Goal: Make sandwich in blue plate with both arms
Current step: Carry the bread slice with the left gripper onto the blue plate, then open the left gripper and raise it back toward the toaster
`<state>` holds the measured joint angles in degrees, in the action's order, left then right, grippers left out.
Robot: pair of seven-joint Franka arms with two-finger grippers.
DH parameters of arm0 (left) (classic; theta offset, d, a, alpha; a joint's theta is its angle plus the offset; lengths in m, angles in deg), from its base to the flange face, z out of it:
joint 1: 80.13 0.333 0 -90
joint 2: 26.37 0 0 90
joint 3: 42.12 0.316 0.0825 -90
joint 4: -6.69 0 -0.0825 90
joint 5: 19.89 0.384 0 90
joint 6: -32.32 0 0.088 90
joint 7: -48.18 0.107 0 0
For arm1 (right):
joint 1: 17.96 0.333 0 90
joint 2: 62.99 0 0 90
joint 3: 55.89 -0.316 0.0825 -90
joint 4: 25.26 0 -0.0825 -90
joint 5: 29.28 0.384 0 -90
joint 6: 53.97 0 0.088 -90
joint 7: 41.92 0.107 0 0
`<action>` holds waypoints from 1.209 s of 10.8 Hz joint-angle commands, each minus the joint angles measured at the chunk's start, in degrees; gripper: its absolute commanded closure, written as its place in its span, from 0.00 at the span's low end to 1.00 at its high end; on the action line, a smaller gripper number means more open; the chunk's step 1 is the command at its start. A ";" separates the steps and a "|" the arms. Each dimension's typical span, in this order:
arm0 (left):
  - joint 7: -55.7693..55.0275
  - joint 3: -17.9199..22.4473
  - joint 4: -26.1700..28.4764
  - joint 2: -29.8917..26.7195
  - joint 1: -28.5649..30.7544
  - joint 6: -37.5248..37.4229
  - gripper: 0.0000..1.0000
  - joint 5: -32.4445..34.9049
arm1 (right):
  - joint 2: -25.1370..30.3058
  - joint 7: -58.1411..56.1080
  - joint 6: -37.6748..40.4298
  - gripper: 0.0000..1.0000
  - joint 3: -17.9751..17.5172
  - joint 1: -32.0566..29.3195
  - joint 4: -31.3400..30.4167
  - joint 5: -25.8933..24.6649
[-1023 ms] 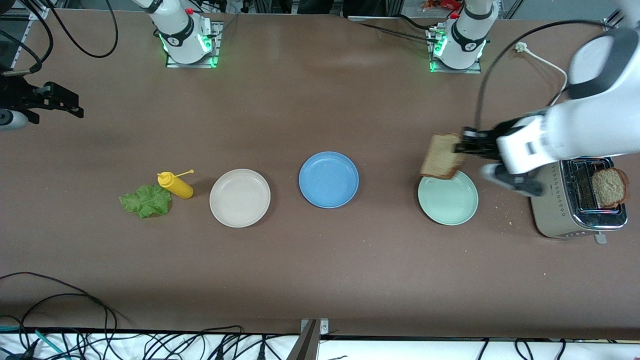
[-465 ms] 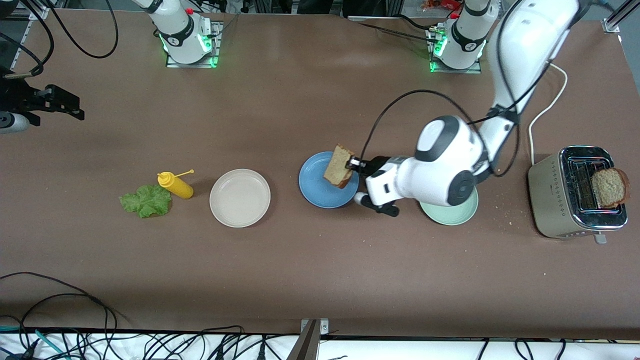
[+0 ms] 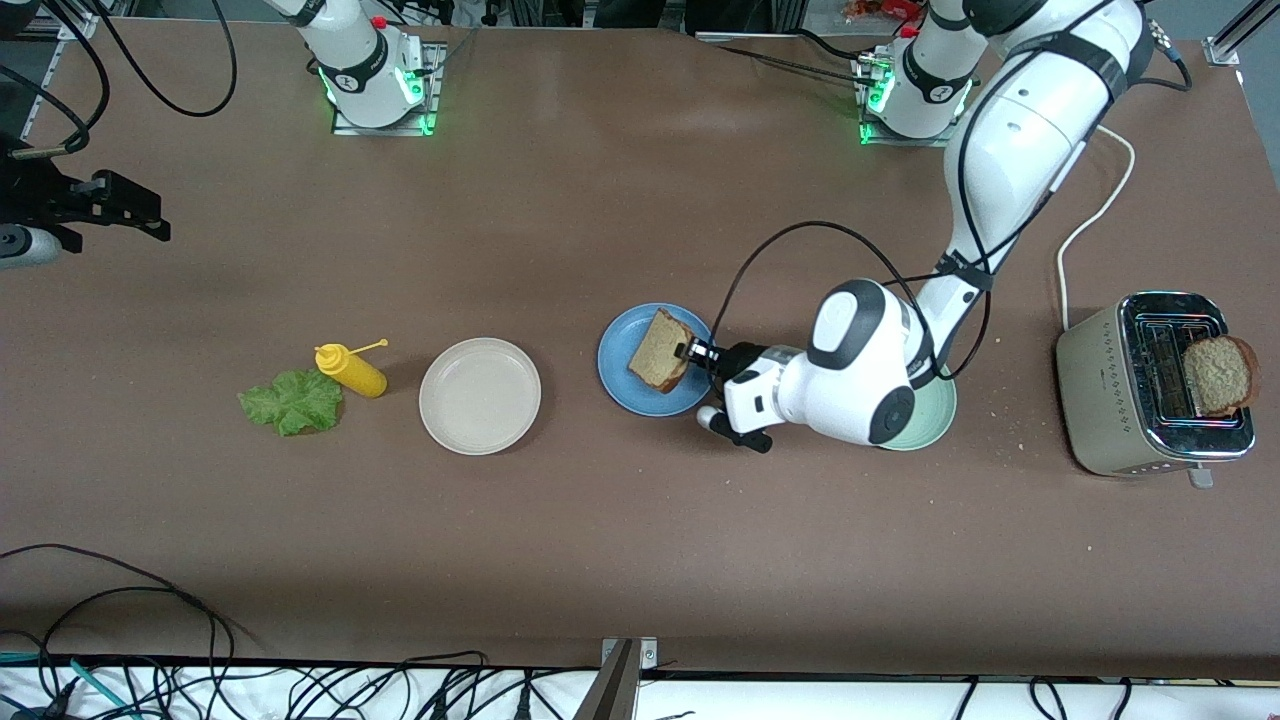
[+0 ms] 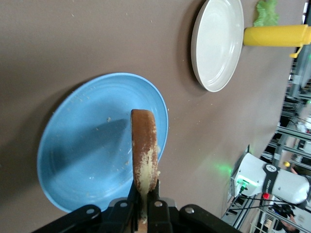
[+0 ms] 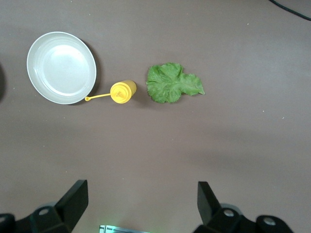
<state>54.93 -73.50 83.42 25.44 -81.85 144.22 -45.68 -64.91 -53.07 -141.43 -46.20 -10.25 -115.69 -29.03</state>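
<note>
My left gripper (image 3: 688, 352) is shut on a brown bread slice (image 3: 658, 352) and holds it tilted on edge low over the blue plate (image 3: 625, 378). In the left wrist view the slice (image 4: 144, 150) shows crust-on, pinched at its end between my left gripper's (image 4: 145, 206) fingers, with the blue plate (image 4: 82, 145) under it. Whether the slice touches the plate I cannot tell. Another bread slice (image 3: 1218, 375) sticks out of the toaster (image 3: 1110, 400). The lettuce leaf (image 3: 292, 402) (image 5: 172, 83) lies toward the right arm's end. My right gripper (image 3: 145, 215) (image 5: 143, 194) waits open and empty, high over that end.
A yellow squeeze bottle (image 3: 352, 370) (image 5: 123, 91) lies beside the lettuce. The beige plate (image 3: 480, 395) (image 5: 60, 67) sits between the bottle and the blue plate. The pale green plate (image 3: 935, 420) is mostly hidden under the left arm. Cables run along the table's near edge.
The left arm has carried the bread slice from over the pale green plate to over the blue plate and lowered it. The right arm has not moved.
</note>
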 commanded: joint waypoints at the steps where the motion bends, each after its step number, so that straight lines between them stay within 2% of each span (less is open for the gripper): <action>1: 10.20 0.61 1.32 1.98 2.85 1.22 0.93 -4.62 | 0.34 0.95 -1.14 0.00 -0.20 0.47 -0.89 -0.51; 2: 10.39 0.87 2.02 1.98 4.08 0.95 0.71 -4.10 | -0.18 0.95 -1.23 0.00 -0.20 0.47 -0.89 -0.42; 3: 13.08 1.14 2.98 1.98 5.48 0.86 0.01 -3.57 | -0.27 0.95 -1.40 0.00 -0.20 0.55 -0.89 -0.34; 5: 19.25 1.32 6.93 1.45 8.99 0.77 0.00 -2.95 | -0.27 0.95 -1.49 0.00 -0.20 0.82 -0.89 -0.16; 8: 18.65 1.32 8.88 -0.47 10.59 0.16 0.00 0.20 | -0.71 0.95 -1.67 0.00 -0.20 1.61 -0.89 -0.16; 10: 16.47 1.32 8.79 -5.03 10.59 -0.80 0.00 5.19 | -0.63 0.95 -1.67 0.00 -0.29 1.78 -0.89 -0.33; 13: 6.20 1.32 8.26 -13.99 10.68 -4.49 0.00 15.91 | -0.45 0.95 -1.67 0.00 -0.29 1.78 -0.81 -0.16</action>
<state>67.99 -72.52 89.79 20.39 -71.26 142.66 -36.96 -66.23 -53.00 -142.63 -46.41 -8.78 -115.94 -29.02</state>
